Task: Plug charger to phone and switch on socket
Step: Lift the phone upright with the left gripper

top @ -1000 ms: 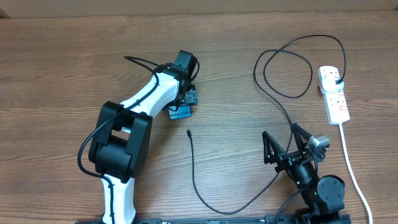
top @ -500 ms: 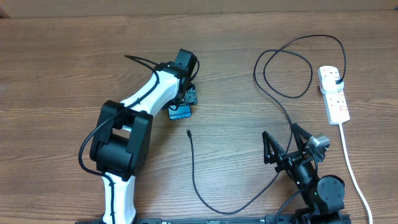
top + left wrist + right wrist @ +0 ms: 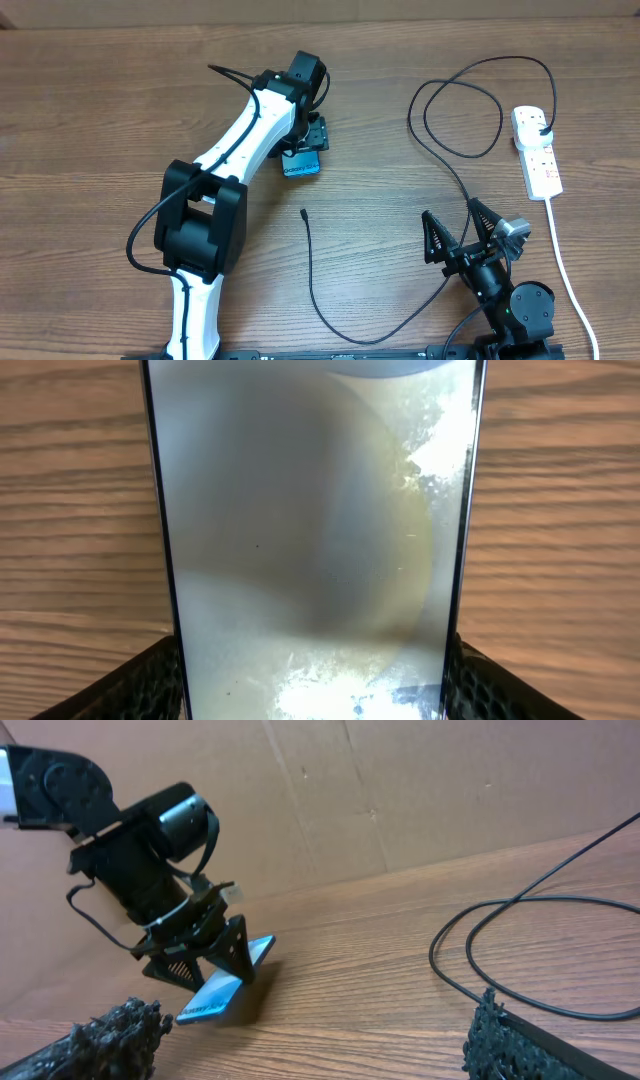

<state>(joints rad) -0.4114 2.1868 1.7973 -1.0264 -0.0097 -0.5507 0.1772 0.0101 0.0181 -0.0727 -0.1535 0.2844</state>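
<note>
My left gripper [image 3: 308,143] is shut on the phone [image 3: 300,164], whose light blue end with small text sticks out below the fingers. In the left wrist view the phone's screen [image 3: 310,550] fills the frame between my two fingers [image 3: 140,685]. In the right wrist view the phone [image 3: 225,982] is held tilted, its low end near the table. The charger's black cable [image 3: 312,270] loops across the table; its connector tip [image 3: 303,212] lies below the phone and its plug head [image 3: 543,131] sits in the white socket [image 3: 537,152]. My right gripper [image 3: 466,232] is open and empty.
The socket's thick white cord [image 3: 566,270] runs down the right side toward the front edge. A large loop of the black cable [image 3: 462,120] lies between the phone and the socket. A cardboard wall [image 3: 400,790] stands behind the table.
My left gripper has carried the phone up and to the right, farther from the connector tip. The right arm, cable and socket have not moved.
</note>
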